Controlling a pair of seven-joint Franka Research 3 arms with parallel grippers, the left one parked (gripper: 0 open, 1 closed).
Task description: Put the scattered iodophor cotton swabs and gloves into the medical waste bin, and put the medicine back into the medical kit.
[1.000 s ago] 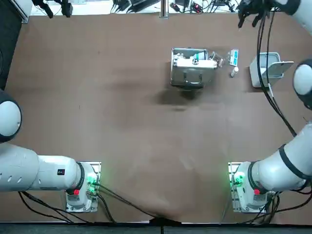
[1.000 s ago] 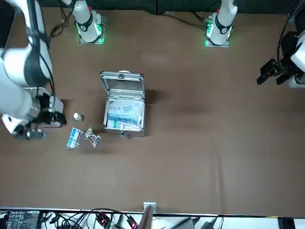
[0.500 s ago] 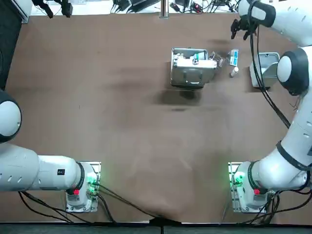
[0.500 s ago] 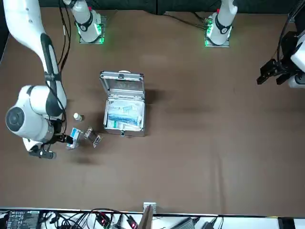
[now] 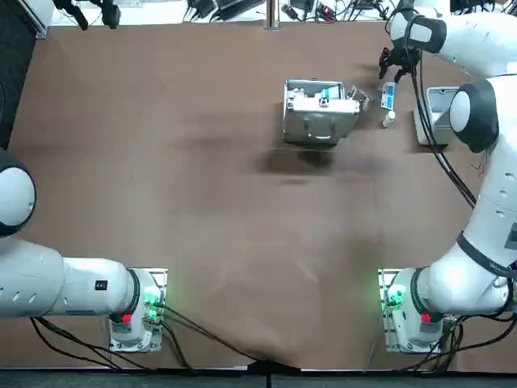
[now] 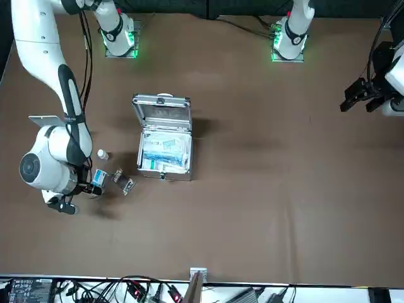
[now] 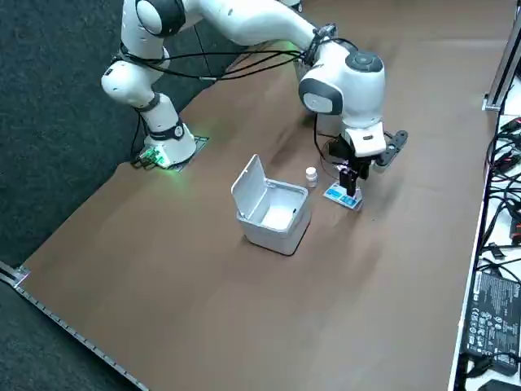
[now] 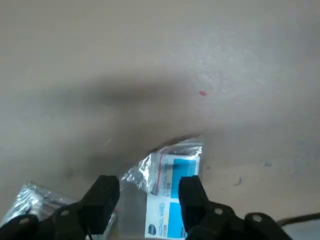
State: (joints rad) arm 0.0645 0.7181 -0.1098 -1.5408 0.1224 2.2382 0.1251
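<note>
At the end effector (image 8: 147, 187): it had edged in from beside the packet and hung right over the swab packet (image 8: 172, 170), fingers spread and empty (a grasp looked close, not begun).
Swab packet: blue and white in a clear zip bag, it lay flat on the bench below the gap between the fingers. It had not moved, so nothing was binned yet.
Clear crumpled bag (image 8: 25, 200): it lay just beside the packet and was probably the gloves, though I could not tell. It was close enough for a finger to snag.
Small white bottle (image 5: 390, 119): it stood upright near the packet, on the robot's side, and was likely the medicine.
Waste bin (image 7: 277, 232): it stood with its lid up, near the bottle, toward the robot's right. The carry looked short, with the bottle near that route.
Medical kit (image 5: 319, 125): it was open with its lid raised, on the far side of the crumpled bag, and had yet to receive the medicine.
</note>
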